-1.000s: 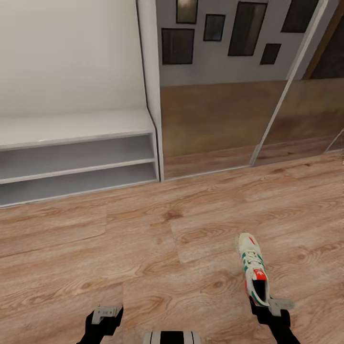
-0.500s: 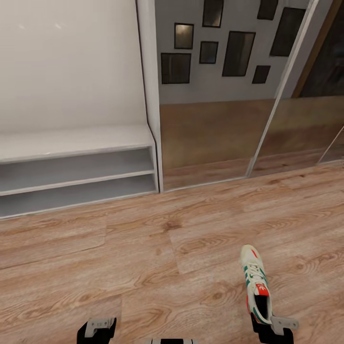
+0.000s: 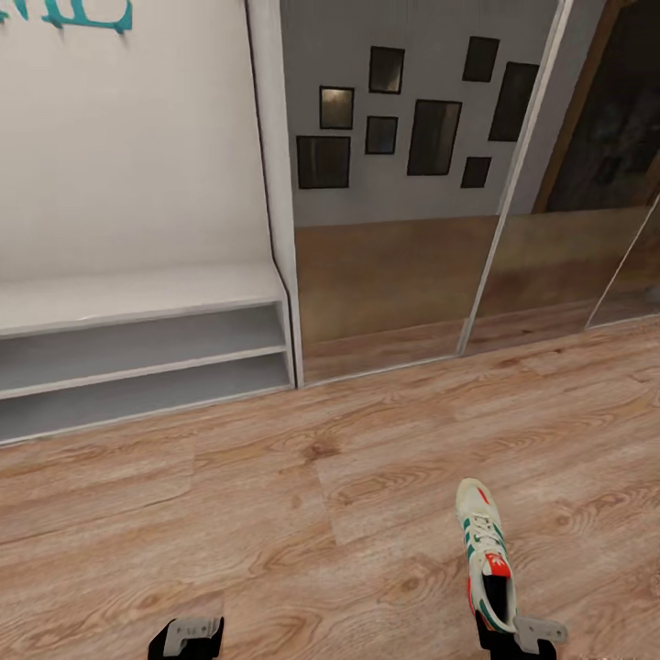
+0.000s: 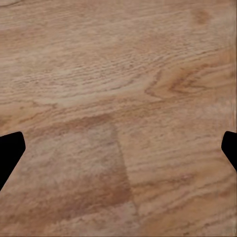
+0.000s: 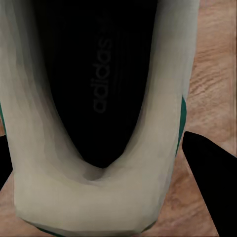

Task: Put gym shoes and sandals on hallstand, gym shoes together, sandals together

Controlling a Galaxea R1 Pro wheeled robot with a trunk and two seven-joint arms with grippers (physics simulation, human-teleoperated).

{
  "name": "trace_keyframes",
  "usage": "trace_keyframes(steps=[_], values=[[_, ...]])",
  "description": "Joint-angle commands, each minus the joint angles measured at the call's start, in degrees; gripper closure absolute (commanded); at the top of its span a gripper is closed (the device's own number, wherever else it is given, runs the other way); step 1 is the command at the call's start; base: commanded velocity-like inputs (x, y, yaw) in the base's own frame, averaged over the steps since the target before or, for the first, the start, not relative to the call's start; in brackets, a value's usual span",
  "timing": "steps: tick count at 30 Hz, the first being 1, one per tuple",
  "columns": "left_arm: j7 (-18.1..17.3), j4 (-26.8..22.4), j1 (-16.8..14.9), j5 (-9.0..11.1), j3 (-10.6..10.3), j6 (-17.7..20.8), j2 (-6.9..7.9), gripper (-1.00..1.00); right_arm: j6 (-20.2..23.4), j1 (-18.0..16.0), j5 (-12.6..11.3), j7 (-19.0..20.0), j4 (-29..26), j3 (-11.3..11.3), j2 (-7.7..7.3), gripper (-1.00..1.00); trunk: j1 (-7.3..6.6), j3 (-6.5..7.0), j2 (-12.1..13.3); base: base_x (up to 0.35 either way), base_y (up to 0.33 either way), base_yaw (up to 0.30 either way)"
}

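A white gym shoe (image 3: 484, 541) with green stripes and red-orange accents points away from me at the lower right, over the corridor floor (image 3: 321, 513). My right gripper (image 3: 513, 634) is shut on its heel. In the right wrist view the shoe's heel opening (image 5: 94, 98) sits between the two dark fingers (image 5: 210, 187). My left gripper (image 3: 188, 635) hangs open at the lower left, and its wrist view shows bare planks (image 4: 118, 98) between widely spread fingertips (image 4: 9, 153). The sandals are out of view.
A low white bench (image 3: 137, 298) with two open shelf rows stands at the left against a white wall; I cannot tell whether it is the hallstand. Mirrored sliding doors (image 3: 394, 229) run along the wall to its right.
The head camera has tilted upward, so the wall and mirror show higher up and both grippers sit lower in the picture. The gym shoe stays in my right gripper.
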Motion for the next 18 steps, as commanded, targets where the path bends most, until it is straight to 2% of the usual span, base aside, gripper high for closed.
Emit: trace_keyframes(steps=[1, 18], values=[[-0.25, 0.03, -0.02, -0.26, 0.43, -0.18, -0.04, -1.0, -0.19, -0.05, 0.4, 0.26, 0.08, -0.52, 0.01, 1.0, -0.04, 0.18, 0.0, 0.0, 0.0, -0.252], [-0.25, 0.12, -0.02, -0.26, 0.34, -0.17, -0.17, -1.0, -0.18, -0.05, 0.4, 0.27, 0.09, -0.52, 0.01, 1.0, -0.47, 3.95, 0.23, 0.0, 0.0, -0.263]])
